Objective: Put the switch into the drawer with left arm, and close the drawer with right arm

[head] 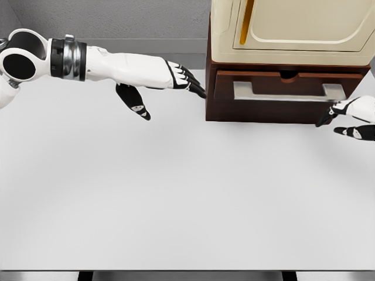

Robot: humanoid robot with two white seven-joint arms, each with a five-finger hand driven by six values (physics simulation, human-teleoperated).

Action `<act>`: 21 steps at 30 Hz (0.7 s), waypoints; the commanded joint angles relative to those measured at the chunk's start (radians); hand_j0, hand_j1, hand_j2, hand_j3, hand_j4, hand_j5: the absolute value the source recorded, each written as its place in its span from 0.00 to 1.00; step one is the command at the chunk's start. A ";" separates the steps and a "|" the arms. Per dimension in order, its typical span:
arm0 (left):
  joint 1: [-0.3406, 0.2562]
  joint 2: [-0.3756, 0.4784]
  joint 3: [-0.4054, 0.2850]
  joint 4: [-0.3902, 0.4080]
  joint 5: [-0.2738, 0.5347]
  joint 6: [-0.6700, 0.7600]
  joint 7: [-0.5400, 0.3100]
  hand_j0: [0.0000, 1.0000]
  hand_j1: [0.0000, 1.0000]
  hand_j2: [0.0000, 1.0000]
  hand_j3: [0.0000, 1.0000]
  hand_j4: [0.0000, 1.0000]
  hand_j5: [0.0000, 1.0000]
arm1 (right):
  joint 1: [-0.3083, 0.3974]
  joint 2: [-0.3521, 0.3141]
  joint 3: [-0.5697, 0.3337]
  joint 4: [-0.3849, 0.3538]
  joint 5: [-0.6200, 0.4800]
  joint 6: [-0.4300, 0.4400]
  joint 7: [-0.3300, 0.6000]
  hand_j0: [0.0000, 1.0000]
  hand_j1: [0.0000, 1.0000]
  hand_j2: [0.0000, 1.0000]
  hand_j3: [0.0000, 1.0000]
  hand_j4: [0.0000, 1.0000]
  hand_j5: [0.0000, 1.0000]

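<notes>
The dark brown drawer, with its pale bar handle, sits nearly shut beneath a cream cabinet at the back of the white bench; its contents are hidden and the switch cannot be seen. The left hand hangs released and holding nothing, fingertips near the drawer's left side. The right hand, fingers loose and holding nothing, touches the handle's right end.

Left hand and right hand extended, fingers open, empty.
</notes>
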 commanded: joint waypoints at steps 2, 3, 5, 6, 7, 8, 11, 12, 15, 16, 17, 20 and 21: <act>0.000 0.000 0.001 0.034 0.008 0.003 0.001 1.00 1.00 1.00 1.00 1.00 1.00 | -0.003 0.007 0.029 0.005 -0.004 0.002 -0.001 0.57 0.57 0.57 0.57 0.57 0.57; 0.000 0.000 0.001 0.034 0.006 0.003 0.001 1.00 1.00 1.00 1.00 1.00 1.00 | -0.018 0.008 0.030 0.005 -0.004 0.002 -0.001 0.57 0.57 0.57 0.57 0.57 0.57; 0.000 0.000 0.001 0.034 0.006 0.003 0.001 1.00 1.00 1.00 1.00 1.00 1.00 | -0.028 0.014 0.047 0.007 -0.004 0.002 -0.001 0.57 0.57 0.57 0.57 0.57 0.57; 0.000 0.000 0.001 0.034 0.006 0.003 0.001 1.00 1.00 1.00 1.00 1.00 1.00 | -0.037 0.017 0.053 0.021 -0.004 0.002 -0.001 0.57 0.57 0.57 0.57 0.57 0.57; 0.000 0.000 0.001 0.033 0.008 0.003 0.001 1.00 1.00 1.00 1.00 1.00 1.00 | -0.043 0.019 0.053 0.034 -0.002 0.002 -0.001 0.57 0.57 0.57 0.57 0.57 0.57; 0.000 0.000 0.001 0.031 0.008 0.003 0.001 1.00 1.00 1.00 1.00 1.00 1.00 | -0.043 0.019 0.053 0.036 -0.002 0.002 -0.001 0.57 0.57 0.57 0.57 0.57 0.57; 0.000 0.000 0.001 0.036 0.008 0.003 0.001 1.00 1.00 1.00 1.00 1.00 1.00 | -0.066 0.022 0.053 0.082 -0.002 0.002 -0.001 0.58 0.58 0.58 0.58 0.58 0.58; 0.000 0.000 0.001 0.036 0.006 0.003 0.001 1.00 1.00 1.00 1.00 1.00 1.00 | -0.069 0.022 0.053 0.087 -0.002 0.002 -0.001 0.58 0.58 0.58 0.58 0.58 0.58; 0.000 0.000 0.001 0.036 0.006 0.003 0.001 1.00 1.00 1.00 1.00 1.00 1.00 | -0.072 0.022 0.052 0.088 -0.004 0.002 -0.001 0.58 0.58 0.58 0.58 0.58 0.58; 0.000 0.000 0.001 0.036 0.006 0.003 0.001 1.00 1.00 1.00 1.00 1.00 1.00 | -0.074 0.022 0.050 0.096 -0.005 0.002 -0.001 0.58 0.58 0.58 0.58 0.58 0.58; 0.000 0.000 0.001 0.037 0.006 0.003 0.001 1.00 1.00 1.00 1.00 1.00 1.00 | -0.075 0.022 0.049 0.099 -0.005 0.002 -0.001 0.58 0.58 0.58 0.58 0.58 0.58; 0.000 0.000 0.001 0.037 0.008 0.003 0.001 1.00 1.00 1.00 1.00 1.00 1.00 | -0.078 0.019 0.050 0.097 -0.005 0.002 -0.001 0.60 0.60 0.60 0.60 0.60 0.60; 0.000 0.002 0.001 0.039 0.008 0.003 0.001 1.00 1.00 1.00 1.00 1.00 1.00 | -0.078 0.017 0.049 0.097 -0.005 0.002 -0.001 0.60 0.60 0.60 0.60 0.60 0.60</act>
